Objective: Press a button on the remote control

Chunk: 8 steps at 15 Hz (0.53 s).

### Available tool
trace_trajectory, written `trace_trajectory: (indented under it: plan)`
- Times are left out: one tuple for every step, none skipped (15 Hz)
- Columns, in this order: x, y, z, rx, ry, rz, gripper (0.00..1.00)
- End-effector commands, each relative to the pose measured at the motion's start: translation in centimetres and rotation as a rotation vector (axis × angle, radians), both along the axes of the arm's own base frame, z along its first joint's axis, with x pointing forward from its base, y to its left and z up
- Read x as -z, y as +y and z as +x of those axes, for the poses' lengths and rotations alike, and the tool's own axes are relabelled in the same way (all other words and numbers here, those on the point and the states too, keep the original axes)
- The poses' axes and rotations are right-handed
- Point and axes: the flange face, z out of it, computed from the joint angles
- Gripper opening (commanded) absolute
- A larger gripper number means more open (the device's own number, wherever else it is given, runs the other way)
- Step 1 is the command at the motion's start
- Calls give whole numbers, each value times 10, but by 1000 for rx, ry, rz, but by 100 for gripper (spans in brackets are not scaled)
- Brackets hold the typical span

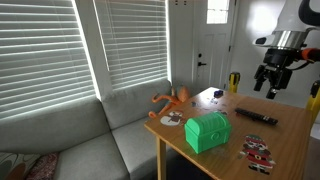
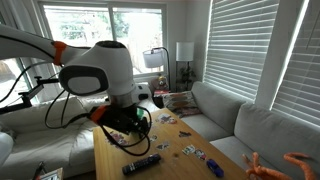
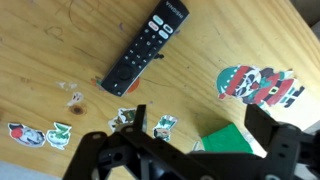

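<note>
The remote control (image 3: 147, 47), a slim black bar with rows of buttons, lies diagonally on the wooden table (image 3: 60, 50). It also shows in both exterior views (image 1: 257, 116) (image 2: 141, 164). My gripper (image 3: 200, 125) is open and empty, its two dark fingers spread wide. In an exterior view the gripper (image 1: 270, 88) hangs well above the table's far side, apart from the remote. In the wrist view the remote lies above and to the left of the fingers.
A green chest-shaped box (image 1: 207, 131) (image 3: 225, 142) stands near the table's front edge. A red-and-white patterned flat item (image 3: 257, 84) (image 1: 257, 152) and small stickers (image 3: 30, 133) lie on the table. An orange toy (image 1: 175, 98) lies at the corner. A grey sofa (image 1: 60, 140) adjoins.
</note>
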Motion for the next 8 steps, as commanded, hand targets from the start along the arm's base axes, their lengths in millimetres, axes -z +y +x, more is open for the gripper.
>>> trace_trajectory:
  plan:
    - [-13, 1, -11, 153, 90, 3, 100]
    - [-15, 0, -13, 189, 114, 10, 100]
    - [-16, 0, -15, 228, 132, 12, 100]
    - [-16, 1, -15, 258, 143, 14, 100]
    - [-8, 2, -9, 195, 115, 25, 100]
    - [-8, 2, -10, 202, 119, 26, 100]
    - [-7, 2, -9, 200, 119, 27, 100]
    - [-7, 2, -9, 200, 120, 27, 100]
